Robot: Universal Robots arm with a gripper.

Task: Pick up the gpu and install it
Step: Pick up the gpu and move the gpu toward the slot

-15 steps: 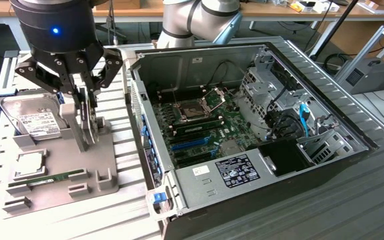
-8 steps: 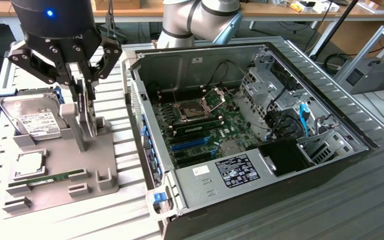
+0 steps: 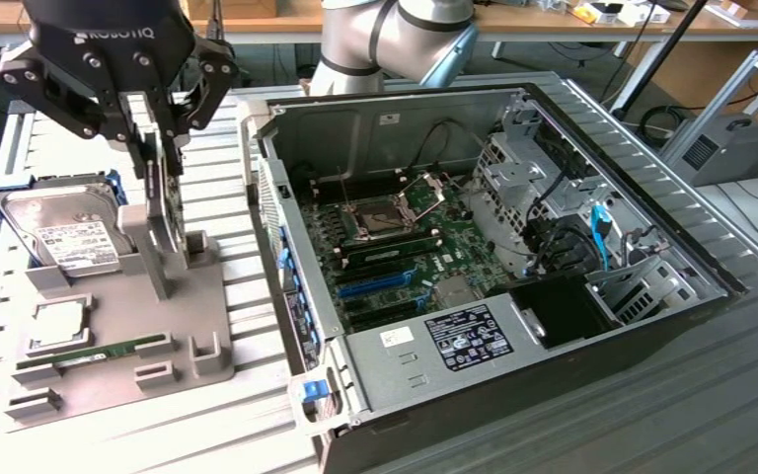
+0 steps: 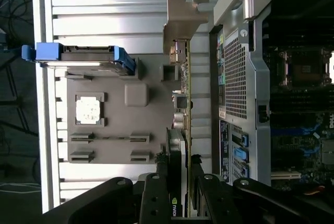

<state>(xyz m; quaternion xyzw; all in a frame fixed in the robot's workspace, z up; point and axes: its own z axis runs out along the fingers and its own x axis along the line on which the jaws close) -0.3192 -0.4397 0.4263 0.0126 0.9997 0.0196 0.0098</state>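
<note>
The gpu (image 3: 165,212) stands on edge in the grey holder (image 3: 122,321), left of the open computer case (image 3: 393,385) in the exterior view. My gripper (image 3: 159,163) reaches down over it, with one finger against each face of the card. In the wrist view the gpu (image 4: 180,130) runs away from my gripper (image 4: 178,182). Its black cooler sits between the fingers (image 4: 155,195), its green board edge shows, and its metal end bracket (image 4: 182,18) is at the far end. The card's lower edge still looks seated in the holder. Blue slots (image 3: 379,281) lie on the motherboard (image 3: 413,252) inside the case.
On the same holder a silver hard drive (image 3: 70,232) in a blue frame leans upright, with a processor (image 3: 60,324) and a green memory stick (image 3: 96,351) lying flat. The case wall (image 4: 237,78) stands close beside the gpu. The ribbed metal table (image 3: 695,395) carries everything.
</note>
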